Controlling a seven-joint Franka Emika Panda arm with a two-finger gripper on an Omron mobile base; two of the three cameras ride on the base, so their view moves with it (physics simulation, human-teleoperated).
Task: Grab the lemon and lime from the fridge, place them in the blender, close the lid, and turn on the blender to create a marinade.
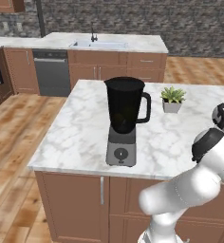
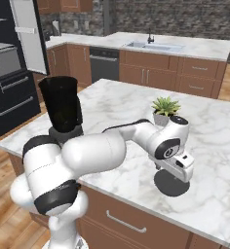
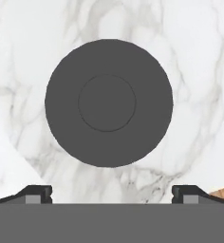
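Observation:
The blender (image 1: 126, 109) stands on the marble island, its dark jar (image 2: 61, 104) open at the top with no lid on it. The lid (image 3: 109, 102), a dark grey disc with a raised centre, lies flat on the marble (image 2: 171, 186) near the island's front edge. My gripper (image 3: 112, 192) hangs straight above the lid, open, with nothing between its fingers; the arm's hand (image 2: 178, 168) points down at it. The fridge (image 2: 9, 97) stands open at the far left. The lemon and the lime show faintly through the blender's dark jar.
A small potted plant (image 1: 172, 98) sits on the island behind the lid (image 2: 164, 109). The island's front edge runs just below the lid. A sink (image 1: 97, 43) and a dishwasher (image 1: 51, 71) line the back counter.

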